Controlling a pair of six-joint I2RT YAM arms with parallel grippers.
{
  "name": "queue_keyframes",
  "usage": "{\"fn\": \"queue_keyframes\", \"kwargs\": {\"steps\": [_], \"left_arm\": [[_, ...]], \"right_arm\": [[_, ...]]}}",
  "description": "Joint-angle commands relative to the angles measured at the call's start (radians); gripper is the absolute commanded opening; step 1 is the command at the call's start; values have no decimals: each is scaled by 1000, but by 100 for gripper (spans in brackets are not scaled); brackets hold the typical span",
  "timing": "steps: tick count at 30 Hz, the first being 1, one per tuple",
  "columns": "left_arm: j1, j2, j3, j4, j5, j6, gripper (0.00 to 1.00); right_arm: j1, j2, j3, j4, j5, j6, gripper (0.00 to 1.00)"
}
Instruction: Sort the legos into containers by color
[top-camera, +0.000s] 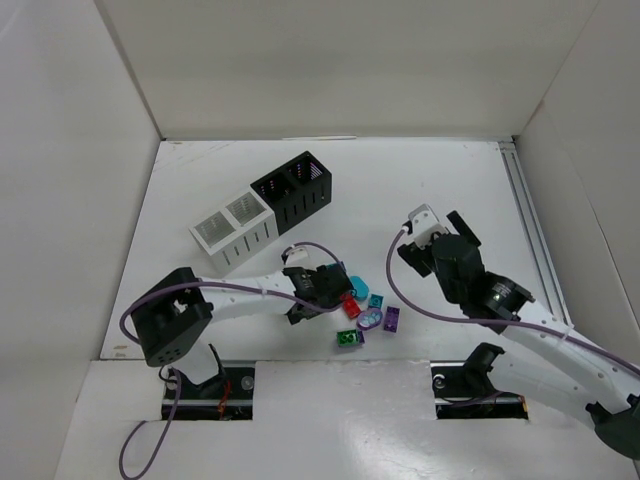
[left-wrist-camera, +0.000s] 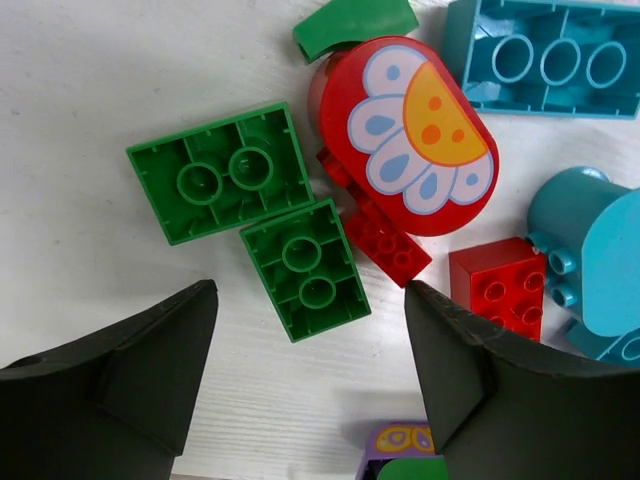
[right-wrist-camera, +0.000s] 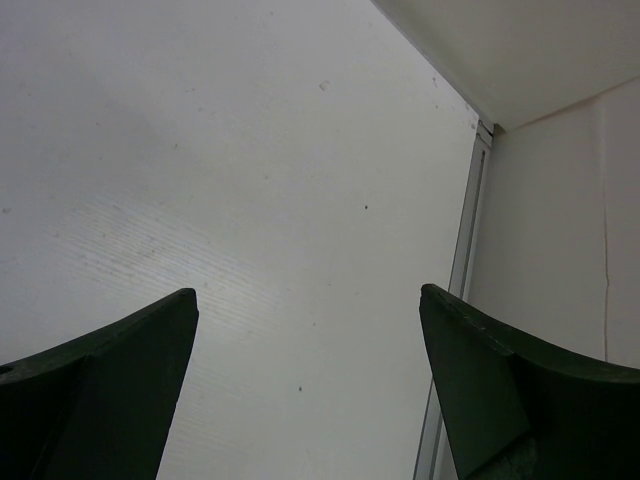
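The legos lie in a loose cluster in front of the arms: two green bricks (left-wrist-camera: 220, 172) (left-wrist-camera: 305, 268) lying studs-down, a red oval with a flower print (left-wrist-camera: 420, 135), small red bricks (left-wrist-camera: 497, 285), teal bricks (left-wrist-camera: 545, 55) and a purple printed piece (left-wrist-camera: 400, 440). My left gripper (left-wrist-camera: 310, 290) (top-camera: 322, 292) is open and empty, hovering low over the smaller green brick, jaws either side of it. The white container (top-camera: 232, 232) and black container (top-camera: 292, 190) stand joined behind it. My right gripper (right-wrist-camera: 308, 295) (top-camera: 437, 235) is open and empty over bare table.
White walls enclose the table. A metal rail (right-wrist-camera: 460, 300) runs along the right edge near my right gripper. From above, the cluster shows a green brick (top-camera: 348, 339), a lavender oval (top-camera: 370, 320) and a purple brick (top-camera: 392, 318) nearest the arm bases.
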Motion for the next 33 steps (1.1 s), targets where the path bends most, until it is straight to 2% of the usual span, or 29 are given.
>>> {"fn": "queue_keyframes", "kwargs": {"steps": [1,7,13,20,23,29,32,33], "left_arm": [[-5,21,24,-77,-51,-37,70],[8,50,1,26,-40,41,69],[-14,4,-8,6,-29,29,54],[-34,-94,-53,4,-18,58,28],[-72,-120,-42,-5,-46,80,24],[-81,-244,39,30,-135,271,21],[-1,-356,53,93,-135,426,21],[80,-384,53,110,-135,457,21]], "right_arm": [[-1,-43,-10,0,34,16,96],[-1,-62,-20,0,43,26,96],[-1,-71,-20,-12,52,35,97],[-1,-71,-20,-12,61,44,97],[-1,-71,-20,-12,61,44,97],[-1,-62,-20,-3,48,44,99],[-1,-53,-20,24,17,10,99],[-1,-53,-20,35,-8,1,99]]}}
